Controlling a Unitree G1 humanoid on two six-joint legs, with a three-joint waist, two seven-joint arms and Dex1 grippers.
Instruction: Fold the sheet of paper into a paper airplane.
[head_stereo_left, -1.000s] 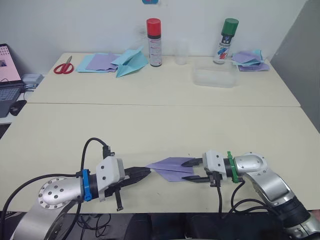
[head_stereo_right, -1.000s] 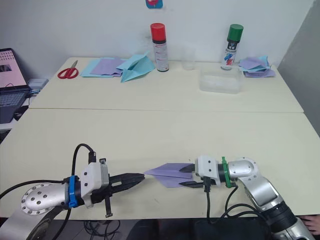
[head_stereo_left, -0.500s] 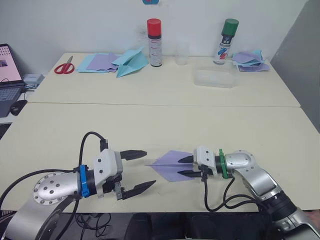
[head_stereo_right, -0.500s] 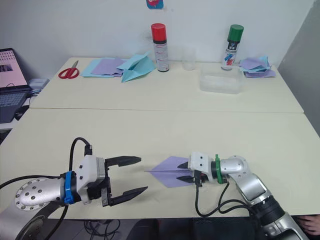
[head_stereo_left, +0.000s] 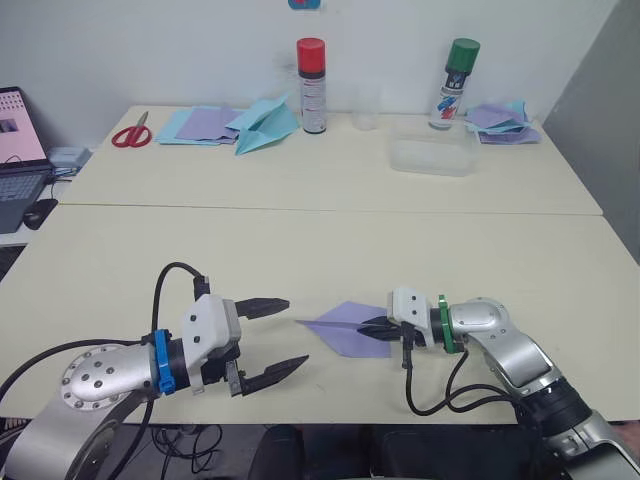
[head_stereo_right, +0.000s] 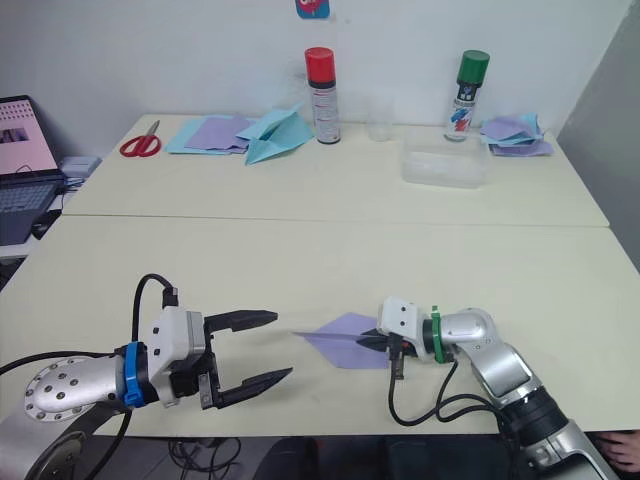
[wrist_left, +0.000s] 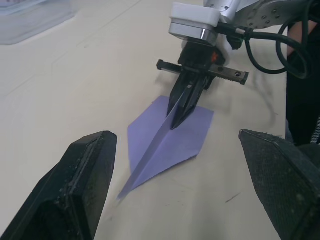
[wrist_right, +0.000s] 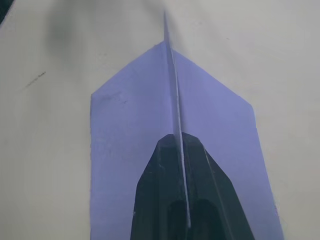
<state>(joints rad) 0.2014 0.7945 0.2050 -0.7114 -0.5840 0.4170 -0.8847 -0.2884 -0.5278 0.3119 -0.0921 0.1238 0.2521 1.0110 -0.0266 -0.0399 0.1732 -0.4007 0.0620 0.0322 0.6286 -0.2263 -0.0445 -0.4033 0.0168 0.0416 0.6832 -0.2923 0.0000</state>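
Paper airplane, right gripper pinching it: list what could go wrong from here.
1. The right gripper grips the airplane only by its center ridge at the tail; the thin paper could crumple or tear if pulled.
2. The left gripper is open, apart from the nose; closing in could bend the pointed tip.
3. The wings lie flat on the table; dragging could undo the creases.

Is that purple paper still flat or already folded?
Folded. The paper airplane has a pointed nose, two spread wings and a raised middle ridge, pinched by the right gripper.

Tail of the paper airplane (wrist_right: 172, 130) hidden between the right gripper's (wrist_right: 182, 195) closed fingers (wrist_right: 155, 195).
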